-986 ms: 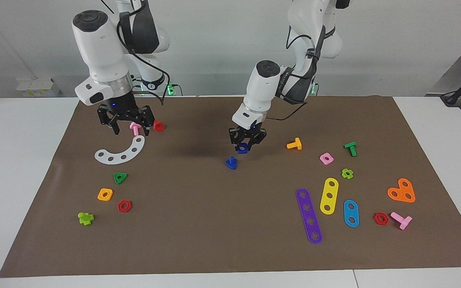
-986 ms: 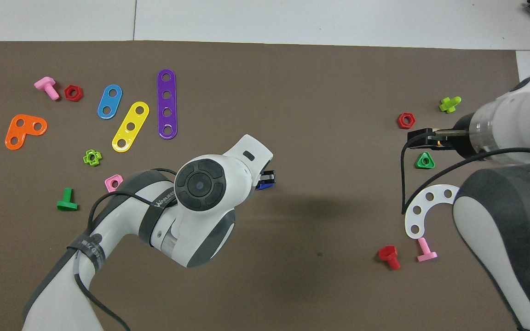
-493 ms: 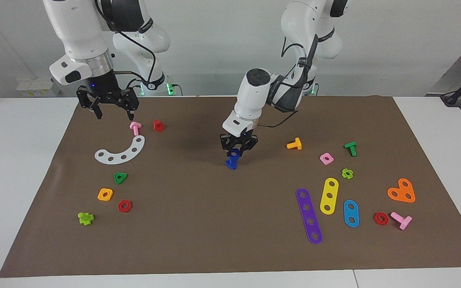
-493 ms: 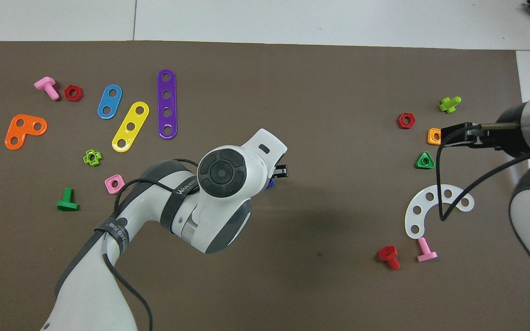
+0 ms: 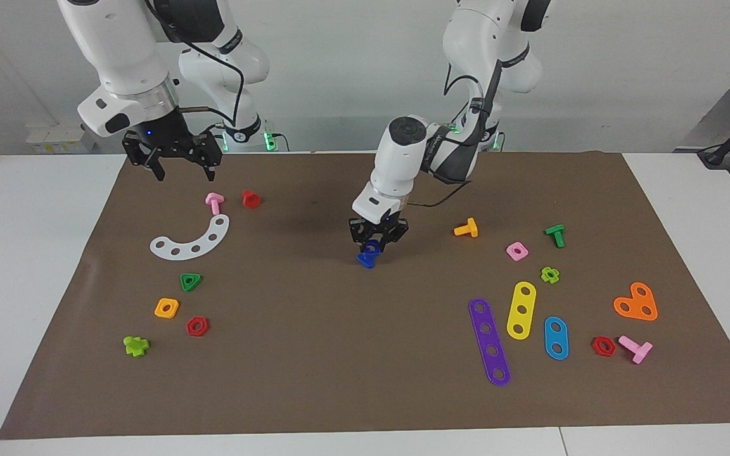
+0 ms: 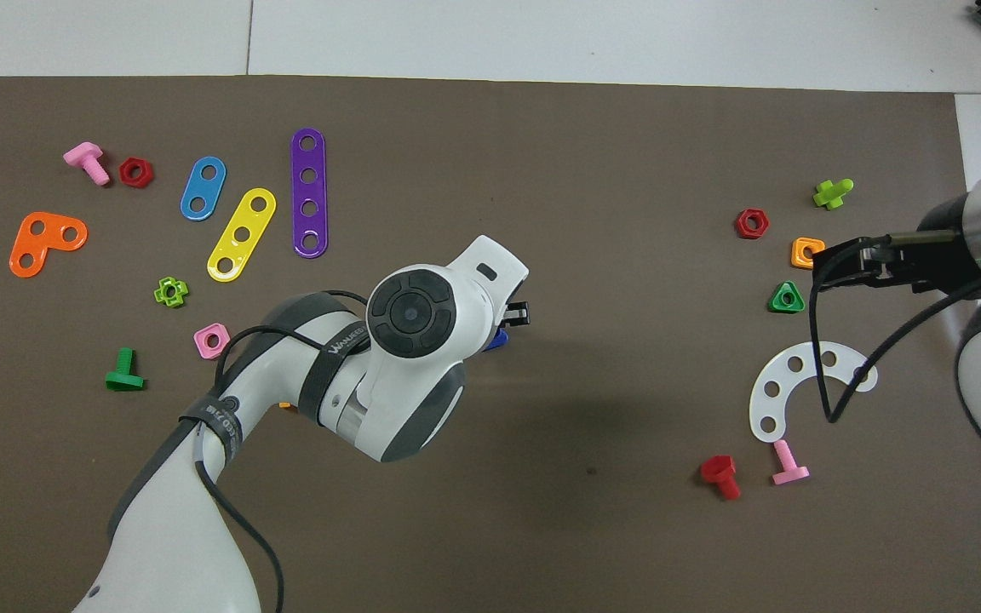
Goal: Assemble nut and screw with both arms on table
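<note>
The left gripper point(image 5: 377, 246), shut on the small dark-blue square plastic nut point(image 5: 373, 243), has descended onto the dark-blue triangular-headed screw point(image 5: 366, 258) mid-mat; threading can begin. The right gripper point(image 5: 173, 159), open and empty, has lifted away.

One camera sits high across the table from the robots and faces them, taking in the whole large brown rectangular mat point(image 5: 314, 380), the white tabletop point(image 5: 29, 253) around it and both arm bases past the mat's robot-side edge. The other hangs high above the robots' own end, looking forward and steeply down at the mat point(image 6: 610, 153) from closer in, cutting off its robot-side edge. Both share most of the mat, seen half a turn apart.
</note>
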`<control>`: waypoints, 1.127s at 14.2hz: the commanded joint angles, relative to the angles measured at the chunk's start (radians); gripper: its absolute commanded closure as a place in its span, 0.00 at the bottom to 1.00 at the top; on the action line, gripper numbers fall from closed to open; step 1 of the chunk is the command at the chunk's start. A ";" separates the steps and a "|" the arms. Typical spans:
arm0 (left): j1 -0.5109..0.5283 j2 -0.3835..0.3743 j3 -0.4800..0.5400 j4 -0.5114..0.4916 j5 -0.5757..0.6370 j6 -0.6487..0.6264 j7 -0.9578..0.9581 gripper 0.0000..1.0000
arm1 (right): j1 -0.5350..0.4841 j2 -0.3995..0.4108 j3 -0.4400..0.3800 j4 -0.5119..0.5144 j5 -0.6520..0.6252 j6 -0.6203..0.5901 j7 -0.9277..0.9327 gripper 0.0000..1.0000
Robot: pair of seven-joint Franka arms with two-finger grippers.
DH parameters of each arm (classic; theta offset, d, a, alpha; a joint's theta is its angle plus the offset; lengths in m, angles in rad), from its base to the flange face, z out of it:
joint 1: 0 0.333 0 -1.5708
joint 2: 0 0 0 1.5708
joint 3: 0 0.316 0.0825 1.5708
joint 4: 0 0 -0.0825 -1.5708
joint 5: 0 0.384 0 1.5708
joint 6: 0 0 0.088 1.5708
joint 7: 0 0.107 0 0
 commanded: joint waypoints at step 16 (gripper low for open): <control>-0.013 0.046 0.008 -0.028 0.082 0.032 0.016 1.00 | -0.026 -0.031 0.008 -0.053 0.028 0.005 -0.034 0.00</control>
